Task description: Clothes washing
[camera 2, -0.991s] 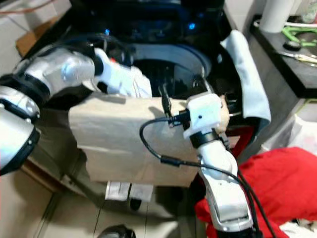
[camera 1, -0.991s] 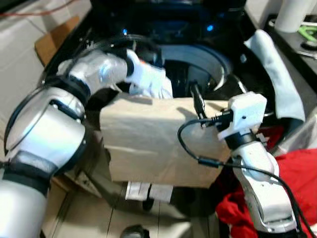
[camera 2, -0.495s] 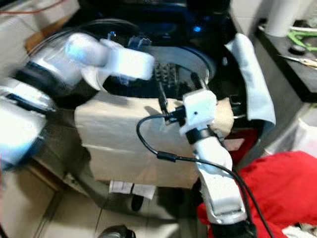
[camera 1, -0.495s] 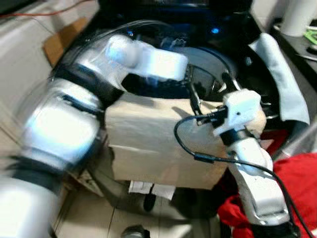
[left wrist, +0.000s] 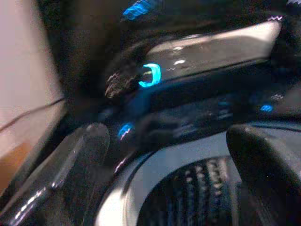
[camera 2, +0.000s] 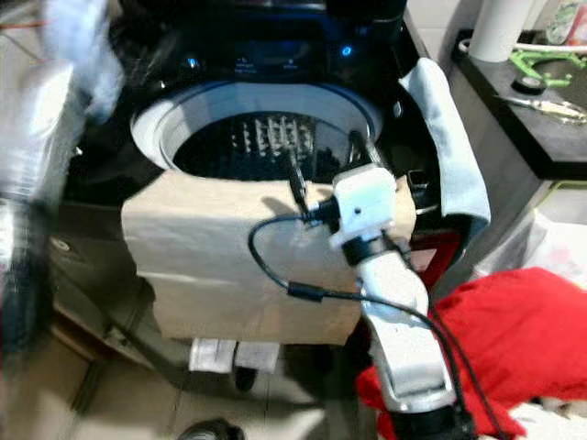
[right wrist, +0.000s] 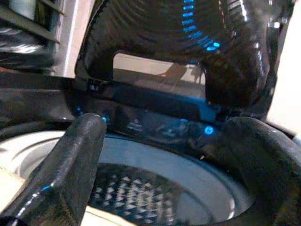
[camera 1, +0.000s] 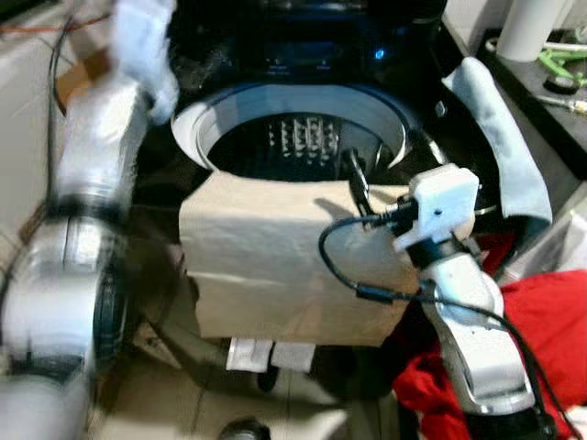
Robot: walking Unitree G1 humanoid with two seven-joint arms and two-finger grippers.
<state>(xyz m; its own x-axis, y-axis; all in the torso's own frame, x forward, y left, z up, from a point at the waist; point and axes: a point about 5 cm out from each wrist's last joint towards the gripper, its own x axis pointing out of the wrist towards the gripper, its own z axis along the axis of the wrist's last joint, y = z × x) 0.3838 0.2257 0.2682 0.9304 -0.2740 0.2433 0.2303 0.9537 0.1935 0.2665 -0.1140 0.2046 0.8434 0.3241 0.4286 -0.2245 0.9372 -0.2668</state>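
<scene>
1. Beige cloth [camera 1: 275, 266] draped over the front rim of the washing machine [camera 1: 303, 64], hanging down its front; same place as a second ago.
2. Since then, left arm swung away from the cloth's upper left corner and up to the far left, now blurred; drum [camera 1: 303, 147] uncovered, round opening and perforated wall in plain sight.
3. Left gripper [left wrist: 155, 188] out over the machine's back left, near the lit blue control panel [left wrist: 150, 75]; jaws apart, nothing between them, well clear of the cloth.
4. Right gripper [camera 1: 362, 179] at the cloth's top right edge, over the drum's front rim; jaws apart in the right wrist view, one black finger [right wrist: 70, 165] just above the cloth's edge, nothing clamped that can be seen. Hardly moved since the earlier frames.
5. Pale blue cloth [camera 1: 500, 128] laid over the machine's right side.
6. Red garments [camera 2: 514, 339] heaped low on the right, beside the right arm.
7. Dark surface [camera 2: 541, 137] at far right, carrying a white roll [camera 2: 503, 27] and a green item [camera 2: 541, 64].
8. Pale tiled floor [camera 1: 183, 403] below the machine; brown cardboard [camera 1: 69, 78] at upper left.
</scene>
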